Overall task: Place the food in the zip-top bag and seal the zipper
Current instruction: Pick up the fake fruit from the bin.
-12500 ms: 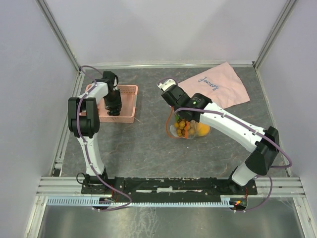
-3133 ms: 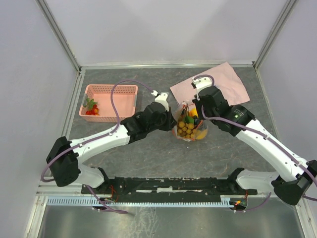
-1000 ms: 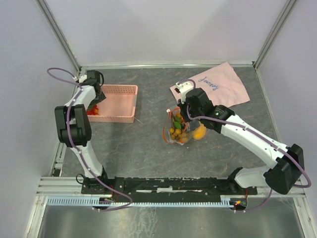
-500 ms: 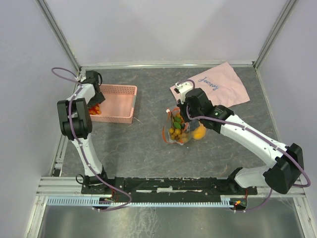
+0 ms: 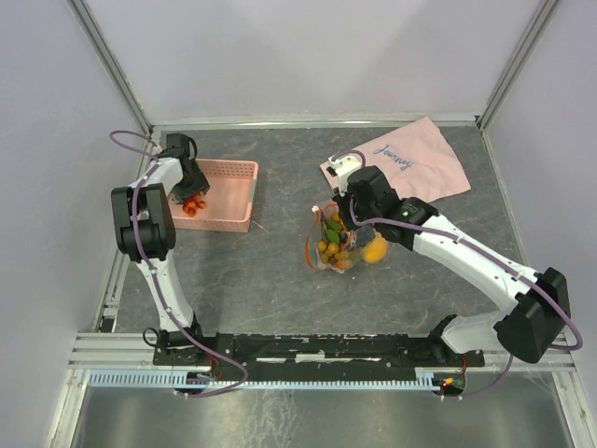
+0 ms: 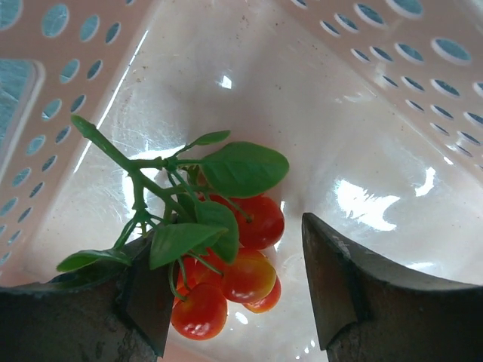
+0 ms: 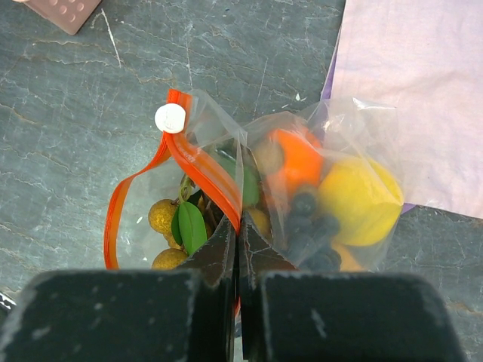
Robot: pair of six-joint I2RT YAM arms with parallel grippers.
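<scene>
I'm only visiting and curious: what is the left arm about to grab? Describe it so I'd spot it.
Find the pink basket at the far left. In its left end, inside the open left gripper, lies a cluster of red-orange berries on a green leafy stem. It is the only food there; the other fruit sits in the clear bag pinched by the right gripper.

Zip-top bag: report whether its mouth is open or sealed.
Open. On the zip-top bag, the zipper forms two strips apart in a loop; the right gripper pinches one strip, and tan berries show in the gap.
</scene>
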